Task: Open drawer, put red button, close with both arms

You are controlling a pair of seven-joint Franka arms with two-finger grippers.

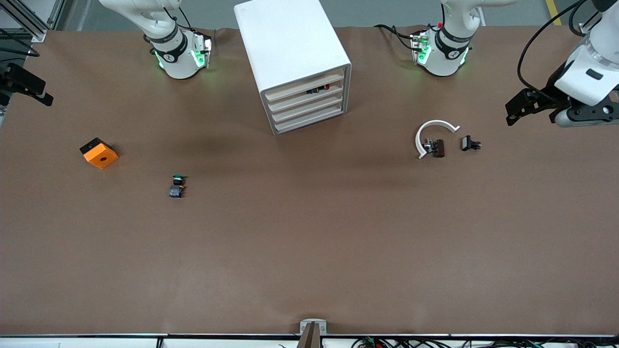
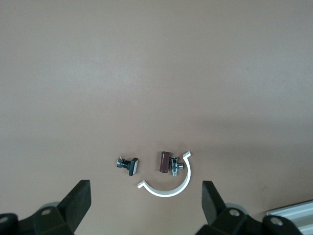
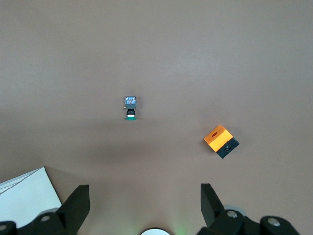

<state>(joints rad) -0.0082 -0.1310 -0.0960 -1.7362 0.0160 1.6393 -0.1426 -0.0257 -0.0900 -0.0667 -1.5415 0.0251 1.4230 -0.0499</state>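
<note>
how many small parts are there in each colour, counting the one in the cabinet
Red: 1, the red button in the drawer
Green: 1, the green-capped switch
Orange: 1, the orange block
White: 1, the white curved clip
Brown: 1, the brown cylinder part
Black: 1, the black bolt piece
Total: 6

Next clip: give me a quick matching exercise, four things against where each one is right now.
Things:
1. red button
2. green button
3. orange block
4. left pincer

Places:
A. over a white curved clip, fingers apart
B. in the drawer
C. nearest the right arm's end of the table
D. on the table, nearer the front camera than the orange block

Pairs: 1-B, 2-D, 3-C, 4-A
</note>
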